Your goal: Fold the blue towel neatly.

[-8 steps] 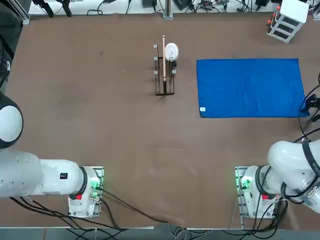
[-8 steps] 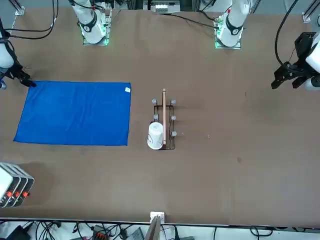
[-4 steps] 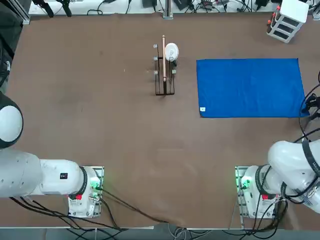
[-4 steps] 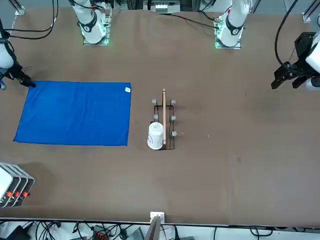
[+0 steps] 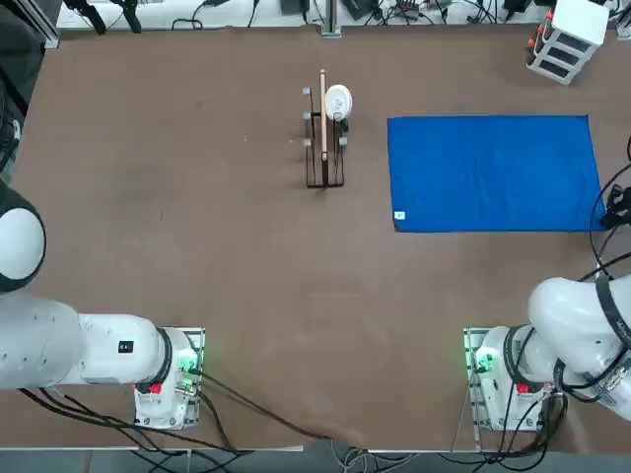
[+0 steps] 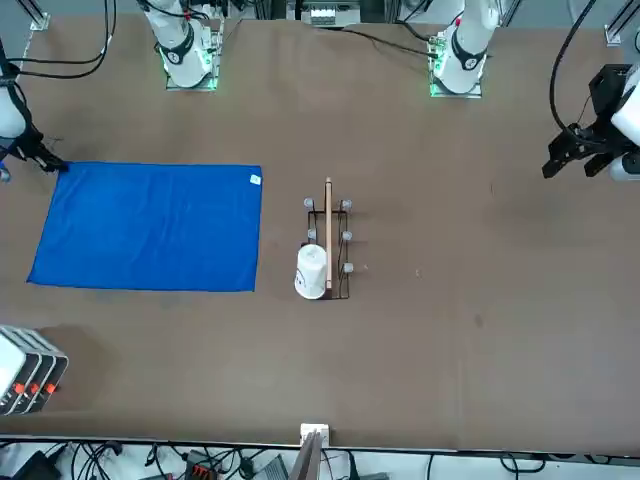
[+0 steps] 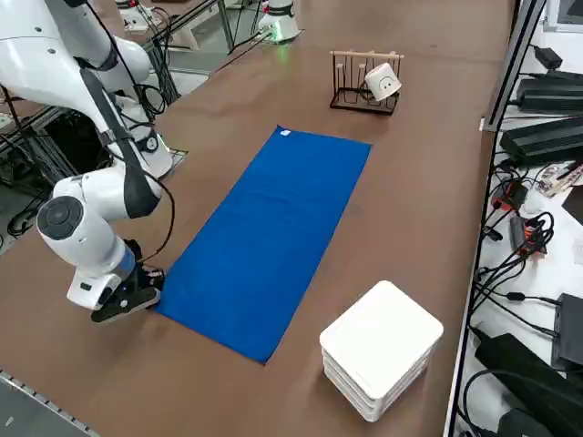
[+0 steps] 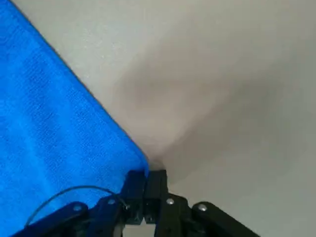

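Blue towel (image 5: 493,173): spread flat, unfolded
Right gripper (image 8: 146,175): jaws clenched on towel's four-o'clock corner, top view
Done: corner grip, apparently
Left: lift, all folding, smoothing

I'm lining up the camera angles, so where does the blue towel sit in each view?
Top: blue towel, upper right.
Front: left side, mid-height.
Right side: centre, running diagonally.
Right wrist: left part, beside the right gripper.
Shared landmark, all but wrist: dish rack.
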You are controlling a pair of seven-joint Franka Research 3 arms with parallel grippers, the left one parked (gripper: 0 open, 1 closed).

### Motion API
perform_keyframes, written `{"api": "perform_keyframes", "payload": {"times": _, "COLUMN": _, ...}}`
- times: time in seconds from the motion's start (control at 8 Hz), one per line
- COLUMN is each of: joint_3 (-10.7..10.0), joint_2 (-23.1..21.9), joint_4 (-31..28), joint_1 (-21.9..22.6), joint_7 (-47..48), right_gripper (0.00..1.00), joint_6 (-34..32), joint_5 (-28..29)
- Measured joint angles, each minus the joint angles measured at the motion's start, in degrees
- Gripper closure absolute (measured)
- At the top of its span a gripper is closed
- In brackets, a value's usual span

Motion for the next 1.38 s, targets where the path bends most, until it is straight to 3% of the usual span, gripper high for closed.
{"api": "perform_keyframes", "payload": {"times": 0.5, "joint_3": 0.96, "joint_2": -2.79, "joint_4": 1.37, "joint_1": 1.87, "joint_7": -6.52, "right_gripper": 0.98, "joint_6": -5.84, "joint_5": 0.0}}
{"api": "perform_keyframes", "payload": {"times": 1.0, "joint_3": 1.45, "joint_2": -8.34, "joint_4": 1.46, "joint_1": 12.53, "joint_7": -7.33, "right_gripper": 0.98, "joint_6": -10.58, "joint_5": -1.48}}
{"api": "perform_keyframes", "payload": {"times": 1.38, "joint_3": 1.74, "joint_2": -14.06, "joint_4": 1.56, "joint_1": 23.69, "joint_7": -7.51, "right_gripper": 0.98, "joint_6": -23.55, "joint_5": -1.57}}
